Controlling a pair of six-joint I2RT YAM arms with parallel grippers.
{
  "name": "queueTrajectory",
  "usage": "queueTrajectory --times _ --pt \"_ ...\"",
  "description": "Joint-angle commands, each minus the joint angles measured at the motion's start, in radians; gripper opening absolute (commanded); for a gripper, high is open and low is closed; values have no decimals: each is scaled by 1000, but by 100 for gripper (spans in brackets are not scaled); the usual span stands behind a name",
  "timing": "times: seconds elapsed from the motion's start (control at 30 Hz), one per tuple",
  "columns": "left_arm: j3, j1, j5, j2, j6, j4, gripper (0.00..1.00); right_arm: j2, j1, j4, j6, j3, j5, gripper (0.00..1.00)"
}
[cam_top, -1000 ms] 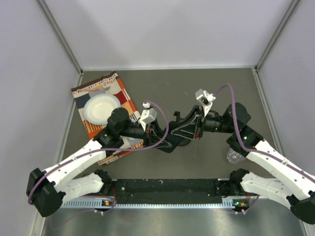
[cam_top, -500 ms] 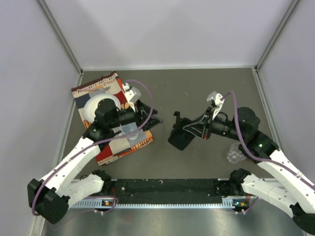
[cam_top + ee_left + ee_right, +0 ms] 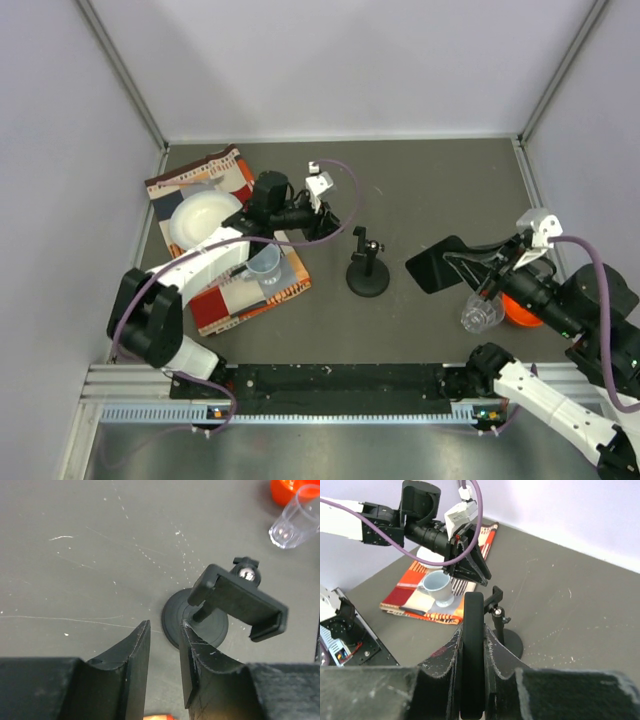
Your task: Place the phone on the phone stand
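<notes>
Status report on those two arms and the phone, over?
Right gripper shut on the phone, not yet at the phone stand. Left gripper open, empty, close beside the stand. Stand unloaded; nothing between it and phone.

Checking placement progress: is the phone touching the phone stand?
Apart. The top view shows a strip of table between the phone, clamped in the right gripper, and the phone stand.

phone (image 3: 437,268): no lettering or logo can be read.
phone stand (image 3: 239,601): plain black, no marking legible.
patterned cloth (image 3: 228,172): colour blocks only, no words.
rail (image 3: 340,384) at the table's near edge: specks too small to read.
</notes>
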Motion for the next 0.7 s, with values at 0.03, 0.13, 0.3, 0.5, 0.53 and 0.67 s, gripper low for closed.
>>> queueTrajectory --times 0.03,0.13,0.3,0.5,0.53,0.67 --pt "26 -30 75 43 141 106 31 -5 -6 2 -9 10 14 0" --pt "-5 -49 84 53 139 166 32 -7 -6 2 -10 7 5 0" --pt "-10 -58 133 79 129 180 35 -5 -5 8 -15 1 -19 0" --pt "16 -61 178 107 141 146 35 -7 -6 14 -7 -9 -42 0" --pt "19 -61 193 110 144 142 35 -10 -5 19 -7 -12 -44 0" --pt "24 -66 233 132 144 141 40 -2 -5 20 -7 -21 -61 0"
